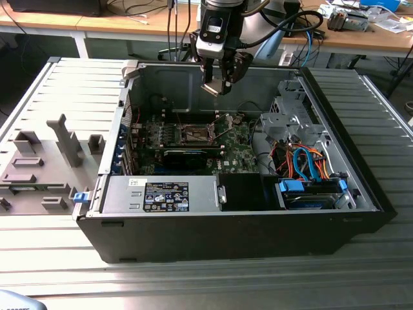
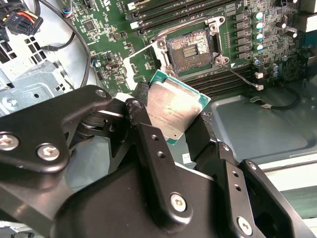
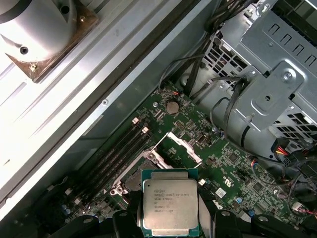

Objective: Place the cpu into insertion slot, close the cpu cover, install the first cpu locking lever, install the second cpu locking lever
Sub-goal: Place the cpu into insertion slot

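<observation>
exterior view looks down into the case [image 1: 226,236]; both wrist views share the motherboard [image 2: 114,54] [image 3: 233,158]

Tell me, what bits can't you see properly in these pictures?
- Exterior view: the insertion slot is too small to show its pins.
- First wrist view: the cpu hides part of that slot.
- Second wrist view: the gripper, shut on the cpu, covers two of its edges.

A ribbed grey metal table [image 1: 361,258] is spreading across the foreground, catching soft, even light. Behind it wooden desks [image 1: 129,23] on white legs [image 1: 80,44] are running along the back, with cables [image 1: 170,29] hanging over their edge and clutter [image 1: 352,18] lying at the exterior view's right.
</observation>
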`<action>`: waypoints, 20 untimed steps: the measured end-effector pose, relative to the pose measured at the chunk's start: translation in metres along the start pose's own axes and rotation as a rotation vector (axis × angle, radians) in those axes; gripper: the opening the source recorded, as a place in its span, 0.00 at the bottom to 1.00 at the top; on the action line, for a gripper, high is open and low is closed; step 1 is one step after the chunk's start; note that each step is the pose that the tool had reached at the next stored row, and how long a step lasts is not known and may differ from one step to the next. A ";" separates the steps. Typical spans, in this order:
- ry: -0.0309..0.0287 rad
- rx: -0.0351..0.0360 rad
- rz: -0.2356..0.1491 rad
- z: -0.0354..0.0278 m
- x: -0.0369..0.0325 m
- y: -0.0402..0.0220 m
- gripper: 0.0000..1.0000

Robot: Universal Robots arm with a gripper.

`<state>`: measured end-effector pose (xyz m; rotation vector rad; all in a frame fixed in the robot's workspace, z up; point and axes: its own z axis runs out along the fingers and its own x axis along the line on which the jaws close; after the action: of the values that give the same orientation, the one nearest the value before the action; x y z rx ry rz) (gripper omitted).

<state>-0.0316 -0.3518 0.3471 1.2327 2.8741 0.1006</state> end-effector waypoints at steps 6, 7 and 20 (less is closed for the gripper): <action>-0.0003 0.0000 0.004 0.0001 0.0000 0.0000 0.55; -0.0003 -0.0001 0.005 0.0001 0.0000 0.0000 0.55; -0.0010 -0.0003 0.015 0.0004 0.0000 0.0000 0.55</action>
<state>-0.0316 -0.3518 0.3467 1.2536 2.8645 0.1005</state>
